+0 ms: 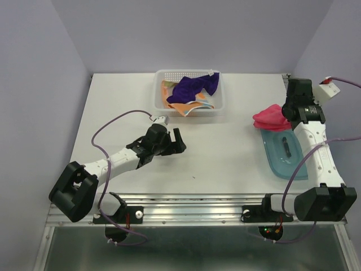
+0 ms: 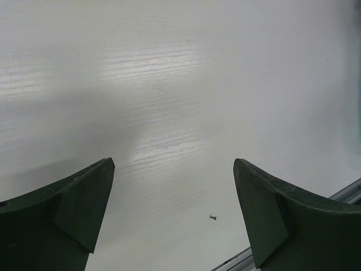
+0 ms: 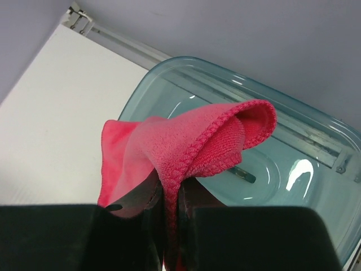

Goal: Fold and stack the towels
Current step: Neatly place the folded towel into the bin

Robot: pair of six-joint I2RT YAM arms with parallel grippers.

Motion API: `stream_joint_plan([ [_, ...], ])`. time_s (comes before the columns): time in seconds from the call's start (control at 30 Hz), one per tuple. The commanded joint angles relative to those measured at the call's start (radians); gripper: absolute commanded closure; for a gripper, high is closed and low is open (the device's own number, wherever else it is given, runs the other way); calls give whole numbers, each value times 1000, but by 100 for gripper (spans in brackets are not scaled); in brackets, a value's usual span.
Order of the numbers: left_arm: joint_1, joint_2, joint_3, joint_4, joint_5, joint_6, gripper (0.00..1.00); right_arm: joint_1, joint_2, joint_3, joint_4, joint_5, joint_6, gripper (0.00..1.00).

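Right tool [image 3: 171,199]: fingertips buried in the fold of the plain hot pink cloth towel [image 3: 208,135], clamped on it; from above, the wrist covers them. Towel is bunched, stitched edge curled over, over the far end of the translucent teal plastic tray [image 3: 316,186], right side of the white desk [image 1: 225,152]. Dark purple cloth towel [image 1: 192,86] lies crumpled in the white perforated plastic basket [image 1: 158,93], far centre, hiding most of the orange towel [image 1: 183,107]; dots hard to make out. Left tool [image 2: 174,164]: fingers apart, over the middle of the desk.
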State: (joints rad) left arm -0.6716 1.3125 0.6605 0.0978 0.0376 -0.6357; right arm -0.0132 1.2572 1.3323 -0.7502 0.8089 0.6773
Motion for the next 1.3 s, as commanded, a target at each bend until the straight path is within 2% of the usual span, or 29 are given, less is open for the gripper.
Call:
stream_joint_plan([
  [0.0,4,1,-13,34,5,19,1,-37,-28,-33,74,3,10,99],
  [0.2,6,17,-6,37,8,24,1,-80,-126,-250,75,-7,74,99],
  [0.47,6,56,-5,52,33,24,1,-120,-185,-438,106,-11,139,99],
  [0.93,4,64,-7,65,45,25,1,-139,-193,-558,130,-5,176,99],
  [1.13,4,57,-10,66,41,27,1,-146,-190,-515,202,13,79,99],
  [1.27,4,62,-6,69,42,27,1,-146,-196,-469,339,-71,-63,99],
])
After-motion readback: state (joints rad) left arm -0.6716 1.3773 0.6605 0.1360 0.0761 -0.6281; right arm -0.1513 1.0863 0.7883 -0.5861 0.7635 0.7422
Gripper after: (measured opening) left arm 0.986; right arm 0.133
